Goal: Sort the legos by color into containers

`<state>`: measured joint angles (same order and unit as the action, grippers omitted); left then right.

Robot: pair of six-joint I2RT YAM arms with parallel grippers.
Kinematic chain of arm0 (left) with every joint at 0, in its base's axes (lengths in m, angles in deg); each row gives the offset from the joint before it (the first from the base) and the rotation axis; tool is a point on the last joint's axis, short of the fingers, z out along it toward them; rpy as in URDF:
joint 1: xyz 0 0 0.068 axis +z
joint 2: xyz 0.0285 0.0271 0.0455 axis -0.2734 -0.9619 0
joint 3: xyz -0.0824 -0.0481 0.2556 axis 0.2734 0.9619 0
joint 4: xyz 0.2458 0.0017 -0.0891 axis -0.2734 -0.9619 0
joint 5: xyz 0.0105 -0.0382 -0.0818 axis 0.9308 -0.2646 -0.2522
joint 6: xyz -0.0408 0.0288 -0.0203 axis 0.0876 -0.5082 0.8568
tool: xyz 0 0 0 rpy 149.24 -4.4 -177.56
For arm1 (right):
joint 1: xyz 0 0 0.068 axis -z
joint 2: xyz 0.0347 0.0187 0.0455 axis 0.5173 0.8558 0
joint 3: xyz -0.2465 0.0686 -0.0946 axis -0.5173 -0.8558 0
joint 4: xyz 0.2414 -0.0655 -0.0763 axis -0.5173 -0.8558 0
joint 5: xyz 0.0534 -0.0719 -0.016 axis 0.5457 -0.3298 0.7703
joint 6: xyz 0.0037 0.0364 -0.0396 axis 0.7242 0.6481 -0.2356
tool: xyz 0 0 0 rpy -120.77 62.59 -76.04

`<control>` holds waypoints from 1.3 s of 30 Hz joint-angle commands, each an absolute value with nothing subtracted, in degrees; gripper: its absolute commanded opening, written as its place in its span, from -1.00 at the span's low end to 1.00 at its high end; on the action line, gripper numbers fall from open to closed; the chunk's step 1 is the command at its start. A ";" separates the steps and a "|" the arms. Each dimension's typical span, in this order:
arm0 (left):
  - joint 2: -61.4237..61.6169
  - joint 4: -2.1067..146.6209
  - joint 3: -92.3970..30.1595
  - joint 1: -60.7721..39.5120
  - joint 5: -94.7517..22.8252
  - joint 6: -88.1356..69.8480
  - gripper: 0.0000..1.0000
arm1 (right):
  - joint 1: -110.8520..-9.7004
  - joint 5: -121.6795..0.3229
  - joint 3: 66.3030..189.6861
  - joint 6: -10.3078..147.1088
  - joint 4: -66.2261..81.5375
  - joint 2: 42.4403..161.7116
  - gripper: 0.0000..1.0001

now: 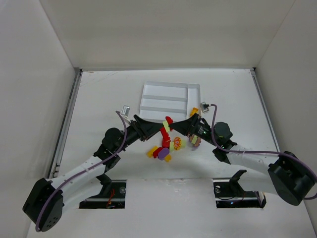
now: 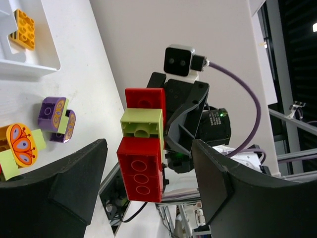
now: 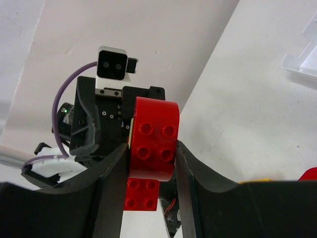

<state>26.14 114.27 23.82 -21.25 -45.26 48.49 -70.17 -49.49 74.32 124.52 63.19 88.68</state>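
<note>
Presently, one orange-yellow lego (image 2: 23,29) is seen in the white tray's (image 1: 163,89) narrow end slot. A red-and-lime stack (image 3: 151,144) is clamped by the right jaws, while the left jaws are spread wide around it.

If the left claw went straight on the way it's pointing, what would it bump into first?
Most likely the red-and-lime brick stack, which the right gripper holds just ahead of the left gripper's open fingers; depth is unclear.
</note>
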 commanded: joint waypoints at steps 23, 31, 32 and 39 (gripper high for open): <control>21.63 117.70 22.15 -26.18 -37.28 43.44 0.04 | -70.74 -50.21 74.60 129.08 74.16 94.56 -0.22; 22.50 117.70 22.51 -25.92 -36.05 43.26 -0.51 | -70.39 -50.13 73.89 129.96 75.40 95.53 -0.22; 22.50 117.70 22.51 -25.83 -36.05 43.26 -0.54 | -70.30 -50.04 73.81 129.96 75.23 95.44 -0.22; 23.82 117.70 23.29 -25.57 -36.40 43.17 -0.76 | -66.88 -49.69 72.66 129.96 74.96 94.56 -0.22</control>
